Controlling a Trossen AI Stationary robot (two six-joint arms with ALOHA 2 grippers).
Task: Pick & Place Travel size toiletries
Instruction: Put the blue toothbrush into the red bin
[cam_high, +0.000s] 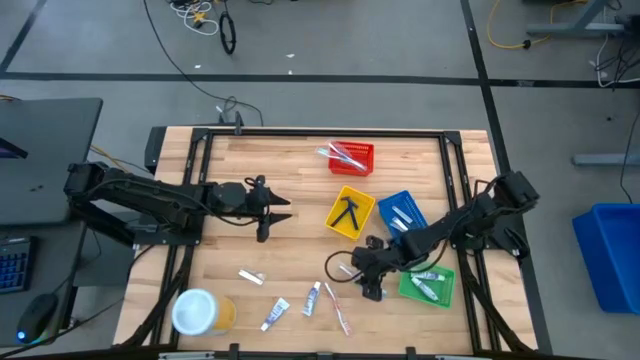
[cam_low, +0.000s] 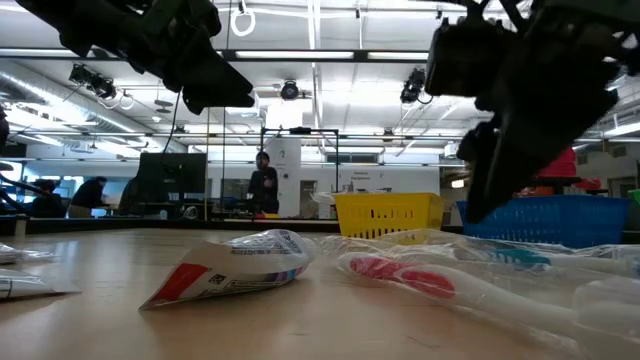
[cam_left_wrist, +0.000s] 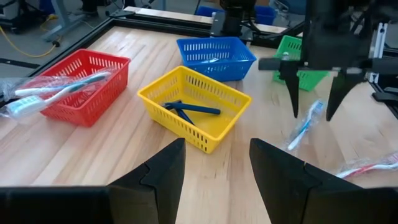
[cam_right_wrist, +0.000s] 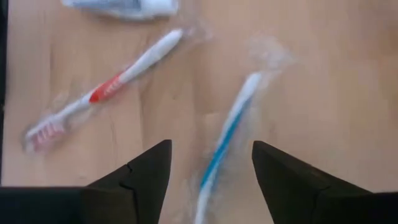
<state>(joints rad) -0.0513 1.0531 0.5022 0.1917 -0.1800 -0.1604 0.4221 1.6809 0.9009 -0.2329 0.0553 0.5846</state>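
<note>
Robotics lab or workshop; open hall behind the wooden table (cam_high: 300, 180) shows exposed ceiling ducts, strip lighting; people (cam_low: 263, 180) at monitors beyond the table; loose cables (cam_high: 195, 12) on the grey floor.

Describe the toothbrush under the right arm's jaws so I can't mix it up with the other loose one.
Start at the yellow tray mid-table and go toward the near edge to the right gripper. The blue toothbrush lies on bare wood under its open jaws. Its handle has a blue stripe; the neighbouring toothbrush beside it has red.
</note>
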